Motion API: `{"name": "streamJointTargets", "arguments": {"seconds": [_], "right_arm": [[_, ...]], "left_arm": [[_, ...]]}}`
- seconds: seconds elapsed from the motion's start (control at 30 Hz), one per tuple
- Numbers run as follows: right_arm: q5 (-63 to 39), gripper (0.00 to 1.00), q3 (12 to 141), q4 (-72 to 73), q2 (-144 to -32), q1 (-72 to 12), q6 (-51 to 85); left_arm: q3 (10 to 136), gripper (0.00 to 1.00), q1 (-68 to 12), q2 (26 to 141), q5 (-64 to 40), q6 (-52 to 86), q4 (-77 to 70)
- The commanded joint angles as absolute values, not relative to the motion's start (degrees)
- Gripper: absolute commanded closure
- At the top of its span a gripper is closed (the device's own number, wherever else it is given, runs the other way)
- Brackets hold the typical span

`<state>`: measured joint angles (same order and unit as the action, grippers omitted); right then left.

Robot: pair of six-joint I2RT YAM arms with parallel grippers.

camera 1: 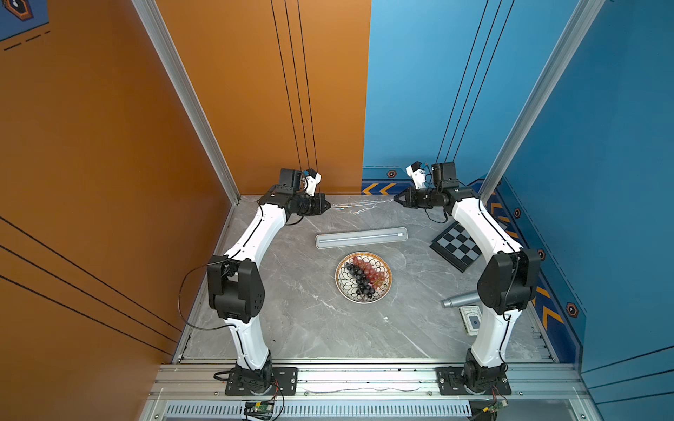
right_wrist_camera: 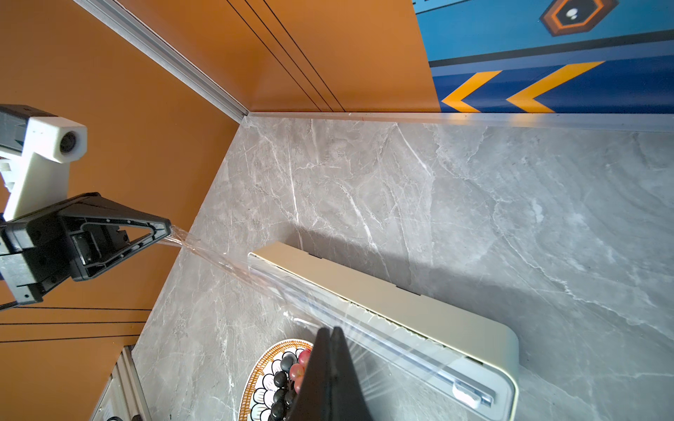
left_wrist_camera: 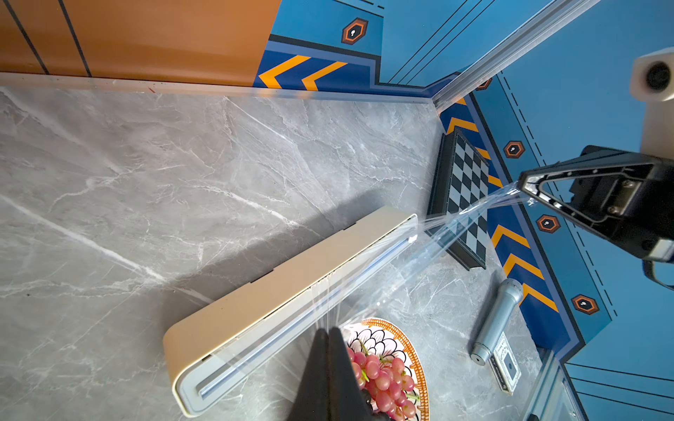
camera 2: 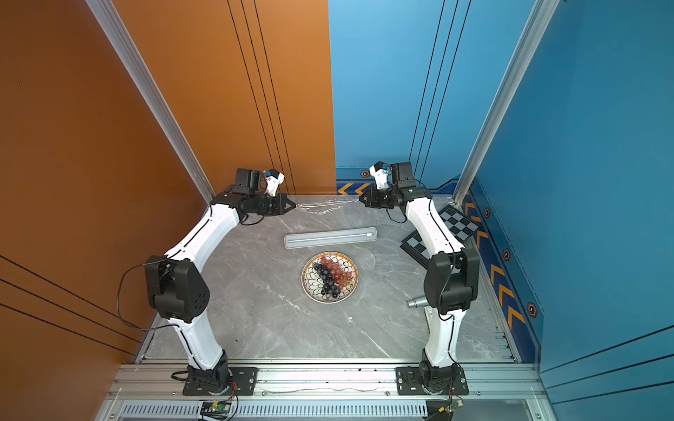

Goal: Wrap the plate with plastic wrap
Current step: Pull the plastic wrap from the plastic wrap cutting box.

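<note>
At the table's (camera 1: 310, 328) rear, both arms (camera 1: 255, 233) outstretched (fingers (camera 1: 325, 207) on plastic wrap (camera 1: 355, 210)).

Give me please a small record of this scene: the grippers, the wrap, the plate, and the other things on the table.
left gripper: shut on wrap, held above the table
right gripper: shut on wrap, facing the left one
wrap: stretched between the grippers, reaching down to the box
plate: uncovered, holds grapes, on the near side of the box
others: chessboard and grey cylinder, both by the right arm
</note>
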<state>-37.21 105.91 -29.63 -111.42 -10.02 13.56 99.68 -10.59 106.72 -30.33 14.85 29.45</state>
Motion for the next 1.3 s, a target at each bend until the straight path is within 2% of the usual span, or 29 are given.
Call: {"name": "streamJointTargets", "arguments": {"seconds": [0.0,1.27], "right_arm": [[-36.47,1.00,107.40,-29.79,-107.85,-9.33,14.33],[-35.86,1.00,112.56,-29.71,-105.60,-10.91,15.92]], "left_arm": [[102.03,1.00,-11.05,103.80,-30.23,15.21,28.98],[106.24,1.00,-11.42,100.02,-29.62,14.94,28.91]]}}
